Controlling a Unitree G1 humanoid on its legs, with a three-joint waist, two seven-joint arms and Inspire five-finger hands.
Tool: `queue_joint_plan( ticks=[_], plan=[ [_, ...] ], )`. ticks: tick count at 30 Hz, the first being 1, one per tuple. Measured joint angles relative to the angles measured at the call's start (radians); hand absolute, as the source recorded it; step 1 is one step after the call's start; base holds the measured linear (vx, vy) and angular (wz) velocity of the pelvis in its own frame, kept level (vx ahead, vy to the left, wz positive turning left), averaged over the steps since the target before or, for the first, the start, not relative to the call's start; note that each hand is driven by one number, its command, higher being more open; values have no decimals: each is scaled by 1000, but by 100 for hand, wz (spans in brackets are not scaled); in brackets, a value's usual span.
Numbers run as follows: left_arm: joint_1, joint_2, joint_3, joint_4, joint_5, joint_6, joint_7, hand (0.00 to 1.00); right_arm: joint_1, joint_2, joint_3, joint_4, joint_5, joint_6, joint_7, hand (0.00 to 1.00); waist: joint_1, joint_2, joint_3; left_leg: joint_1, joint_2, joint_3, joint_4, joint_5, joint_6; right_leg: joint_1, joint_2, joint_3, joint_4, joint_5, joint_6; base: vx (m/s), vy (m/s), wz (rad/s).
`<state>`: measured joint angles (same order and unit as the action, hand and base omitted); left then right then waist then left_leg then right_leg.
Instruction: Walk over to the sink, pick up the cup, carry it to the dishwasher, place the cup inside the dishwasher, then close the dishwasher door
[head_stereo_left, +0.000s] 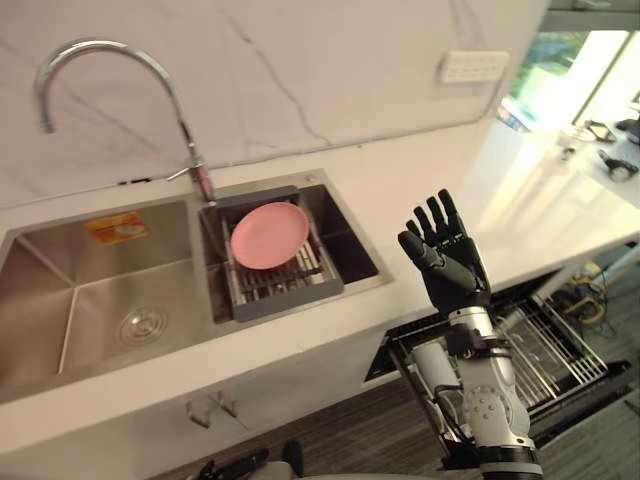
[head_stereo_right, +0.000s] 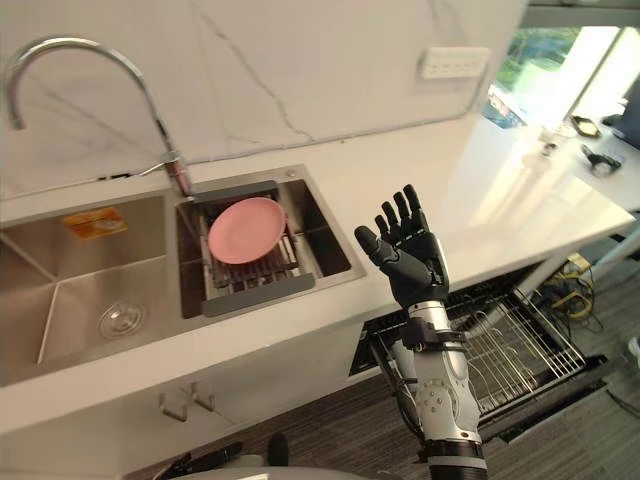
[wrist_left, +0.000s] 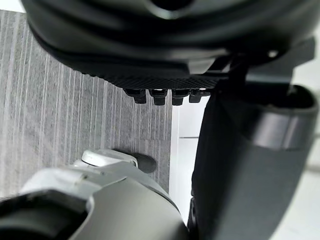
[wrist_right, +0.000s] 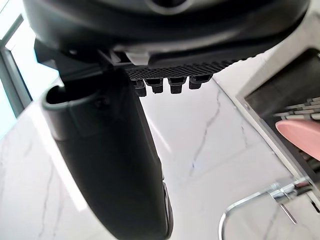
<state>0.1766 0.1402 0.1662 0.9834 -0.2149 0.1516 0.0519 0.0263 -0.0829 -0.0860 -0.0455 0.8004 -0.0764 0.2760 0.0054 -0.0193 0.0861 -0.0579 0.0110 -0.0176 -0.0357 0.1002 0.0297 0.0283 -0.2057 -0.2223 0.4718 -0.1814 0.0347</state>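
Observation:
A steel double sink (head_stereo_left: 60, 330) is set in the white counter (head_stereo_left: 430, 180). Its right basin holds a grey drain rack (head_stereo_left: 285, 296) with a round pink dish (head_stereo_left: 269, 234) lying in it. My right hand (head_stereo_left: 448, 258) is raised above the counter's front edge, to the right of the sink, open with fingers straight and spread, holding nothing. In the right wrist view its thumb (wrist_right: 105, 160) stands before the marble wall, with the pink dish (wrist_right: 300, 132) off to the side. My left hand (wrist_left: 165, 40) hangs low over the grey floor with fingers straight and empty.
The dishwasher (head_stereo_left: 555, 350) stands open under the counter at the lower right, its wire rack pulled out over the lowered door (head_stereo_left: 600, 390). A curved tap (head_stereo_left: 120, 60) rises behind the sink. A white socket (head_stereo_left: 473, 66) sits on the marble wall. Cabinet handles (head_stereo_left: 210, 408) show below the sink.

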Motion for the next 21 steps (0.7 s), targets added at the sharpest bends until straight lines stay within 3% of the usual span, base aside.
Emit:
queue_joint_plan(
  ticks=[3, 5, 6, 7, 8, 9, 15, 21],
  plan=[
    [-19, 2, 3, 4, 1, 23, 3, 100, 2, -6, -1, -26, 0, 1, 7, 100, 4, -10, 1, -2, -15, -72, 0, 9, 13, -29, 120, 121, -98, -57, 8, 31, -57, 98],
    [-23, 8, 2, 0, 30, 39, 0, 100, 10, -12, -3, -69, 4, 4, 22, 100, 1, -36, 4, 4, -72, -88, -1, 14, 14, -34, 108, 154, -177, -56, 7, 13, -79, 91],
    [-26, 17, 3, -4, 44, 47, -4, 100, 11, -17, -14, -77, 5, 6, 38, 100, -3, -55, 4, 7, -104, -98, -4, 20, 16, -34, 88, 155, -207, -30, 27, 59, -116, 117],
    [-30, 9, 0, 0, 62, 57, -1, 100, 22, -32, -39, -77, 5, 7, 49, 100, -12, -56, -5, 19, -110, -112, -28, 27, 17, -18, 73, 109, -220, -36, 31, 89, -91, 91],
    [-30, 4, 1, 0, 62, 60, 0, 100, 21, -37, -53, -77, 5, 7, 50, 100, -12, -48, -8, 22, -105, -106, -45, 36, 11, -17, 73, 98, -230, -35, 33, 75, -51, 63],
    [-56, -3, 2, -7, 97, 70, 13, 100, -13, -17, -63, 29, 0, 16, 43, 100, -45, -2, 60, 56, -81, 17, -59, 31, 12, 92, 69, 62, -310, 24, 81, 4, -34, 9],
    [-53, -6, 2, -6, 93, 68, 12, 100, -13, -17, -62, 29, -1, 16, 38, 100, -45, 0, 60, 47, -63, 21, -60, 32, 10, 93, 81, 57, -323, 30, 70, -61, -48, -3],
    [-37, -6, 3, -7, -15, 59, -10, 100, -14, -31, -75, 28, -12, 15, -36, 100, -44, 2, 59, 29, -39, 144, -59, 34, 8, 103, 73, 4, -373, 26, 69, -42, -37, 9]
  ],
)
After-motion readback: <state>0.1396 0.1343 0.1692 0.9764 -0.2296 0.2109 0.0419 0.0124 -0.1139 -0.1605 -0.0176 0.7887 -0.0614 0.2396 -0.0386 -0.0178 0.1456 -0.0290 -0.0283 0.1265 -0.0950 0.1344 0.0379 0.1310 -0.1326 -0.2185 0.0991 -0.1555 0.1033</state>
